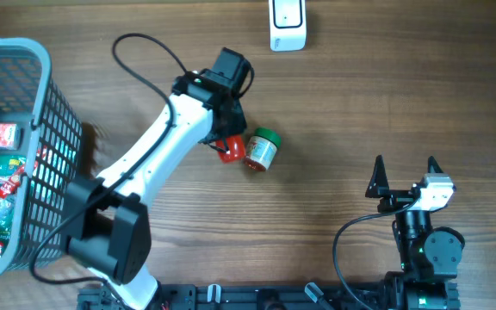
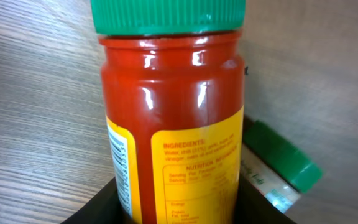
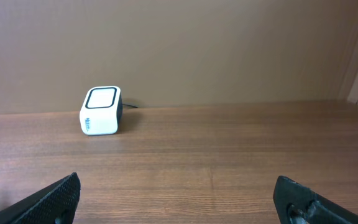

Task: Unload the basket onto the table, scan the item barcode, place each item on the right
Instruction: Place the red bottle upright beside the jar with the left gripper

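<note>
Red-filled jar point(image 2: 173, 124), perhaps chili sauce point(image 2: 166, 87)

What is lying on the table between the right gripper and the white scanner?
Nothing: the right wrist view shows only bare table between the right gripper and the white scanner.

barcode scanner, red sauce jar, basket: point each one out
barcode scanner point(image 1: 288, 34), overhead view, white casing
red sauce jar point(image 2: 166, 112), left wrist view, red glass body
basket point(image 1: 58, 138), overhead view, mesh side wall
</note>
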### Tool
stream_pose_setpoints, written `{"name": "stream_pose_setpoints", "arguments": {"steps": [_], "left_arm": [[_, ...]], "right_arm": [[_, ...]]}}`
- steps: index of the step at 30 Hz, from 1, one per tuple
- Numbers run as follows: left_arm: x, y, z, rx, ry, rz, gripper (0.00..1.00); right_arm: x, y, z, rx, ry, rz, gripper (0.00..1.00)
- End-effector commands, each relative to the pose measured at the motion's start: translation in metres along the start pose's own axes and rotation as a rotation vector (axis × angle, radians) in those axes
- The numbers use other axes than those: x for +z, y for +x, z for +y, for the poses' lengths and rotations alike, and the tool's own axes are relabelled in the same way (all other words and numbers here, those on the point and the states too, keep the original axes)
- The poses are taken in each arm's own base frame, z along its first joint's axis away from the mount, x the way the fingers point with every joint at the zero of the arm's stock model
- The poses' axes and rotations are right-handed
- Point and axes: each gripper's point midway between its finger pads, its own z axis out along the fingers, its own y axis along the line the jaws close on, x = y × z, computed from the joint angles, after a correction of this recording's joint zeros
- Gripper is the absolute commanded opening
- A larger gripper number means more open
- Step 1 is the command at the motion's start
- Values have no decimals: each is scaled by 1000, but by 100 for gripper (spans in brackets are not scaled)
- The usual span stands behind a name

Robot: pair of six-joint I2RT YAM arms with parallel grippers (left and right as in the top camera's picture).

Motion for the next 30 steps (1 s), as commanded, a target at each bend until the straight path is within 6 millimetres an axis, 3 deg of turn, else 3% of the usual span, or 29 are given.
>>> {"name": "stream_pose_setpoints", "arguments": {"steps": [1,8,12,22,24,29,30], "left_arm": [[12,5,2,73,-43,23,37],[44,35,13,103,-107,114,37],[56,58,-4,157,-70,130,38],[60,87,-33,262,-30,114,43],[60,89,-32,265,-36,120,55],[59,93,-27,268,-56,140,73],[57,92,-27,268,-55,139,88]], "right_arm": [[0,1,4,-9,-22,1,100],[0,1,4,-9,-22,1,100],[0,1,4,-9,-22,1,100],[0,1,4,-9,-22,1,100],[0,1,4,-9,-22,1,100],[0,1,4,-9,-22,1,100],[0,1,4,-9,-22,1,100]]}}
